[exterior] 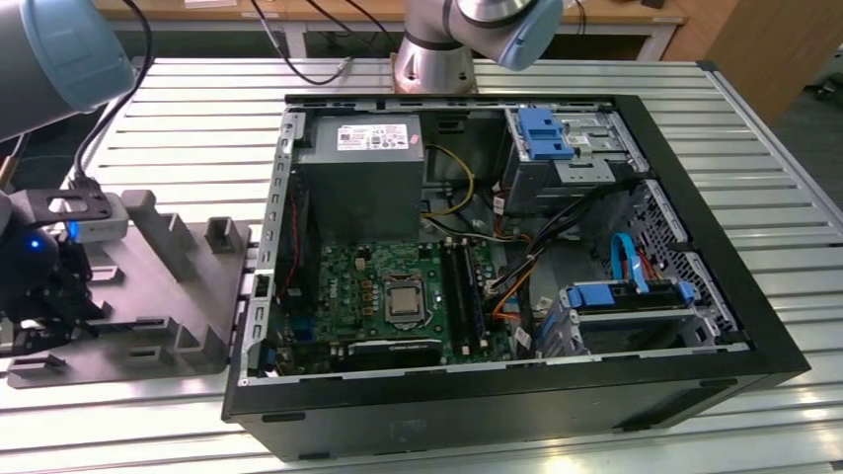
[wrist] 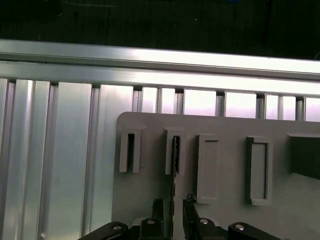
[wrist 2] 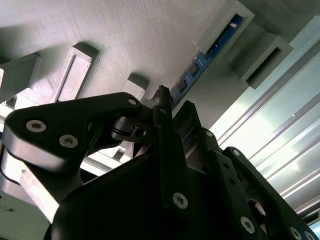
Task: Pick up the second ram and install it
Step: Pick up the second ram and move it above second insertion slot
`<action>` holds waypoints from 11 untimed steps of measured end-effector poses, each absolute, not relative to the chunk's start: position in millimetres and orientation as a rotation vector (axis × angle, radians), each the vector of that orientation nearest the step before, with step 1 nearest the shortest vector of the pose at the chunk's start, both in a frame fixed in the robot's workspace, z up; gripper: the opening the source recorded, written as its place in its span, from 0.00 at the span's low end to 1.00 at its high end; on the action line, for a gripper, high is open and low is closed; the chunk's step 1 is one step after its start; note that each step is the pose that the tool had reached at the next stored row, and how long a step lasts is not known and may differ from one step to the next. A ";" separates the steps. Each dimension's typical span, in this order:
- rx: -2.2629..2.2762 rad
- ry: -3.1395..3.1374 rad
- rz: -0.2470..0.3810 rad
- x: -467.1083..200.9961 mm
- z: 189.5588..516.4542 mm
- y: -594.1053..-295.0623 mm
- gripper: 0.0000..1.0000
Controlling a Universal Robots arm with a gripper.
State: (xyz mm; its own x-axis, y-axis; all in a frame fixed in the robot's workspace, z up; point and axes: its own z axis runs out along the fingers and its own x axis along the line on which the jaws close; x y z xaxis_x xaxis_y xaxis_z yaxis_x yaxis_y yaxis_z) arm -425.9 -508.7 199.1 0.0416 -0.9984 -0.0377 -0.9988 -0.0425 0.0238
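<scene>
The second ram (wrist: 175, 152) is a thin dark-blue strip standing on edge in a slot of the grey fixture plate (wrist: 225, 130). In the second wrist view the second ram (wrist 2: 200, 64) shows its blue face and small chips, running along the slot toward the fingers. My gripper (wrist: 173, 204) is open, one black finger on each side of the strip's near end with a gap on both sides. In the exterior view my gripper (exterior: 50, 296) hangs over the plate's (exterior: 158, 286) left part, left of the open computer case (exterior: 658, 326).
The green motherboard (exterior: 382, 281) lies in the case floor with long black slot rails (exterior: 461, 286) beside the processor socket. A grey power-supply box (exterior: 362, 168) and a blue drive cage (exterior: 547, 133) sit at the back. The slatted aluminium table (exterior: 185, 138) surrounds everything.
</scene>
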 end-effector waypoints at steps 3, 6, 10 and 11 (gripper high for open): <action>-2.260 2.168 0.068 -425.9 199.2 -508.7 0.30; -2.261 2.168 0.068 -425.9 199.3 -508.7 0.30; -2.261 2.168 0.068 -425.9 199.3 -508.7 0.22; -2.261 2.168 0.068 -425.9 199.3 -508.7 0.22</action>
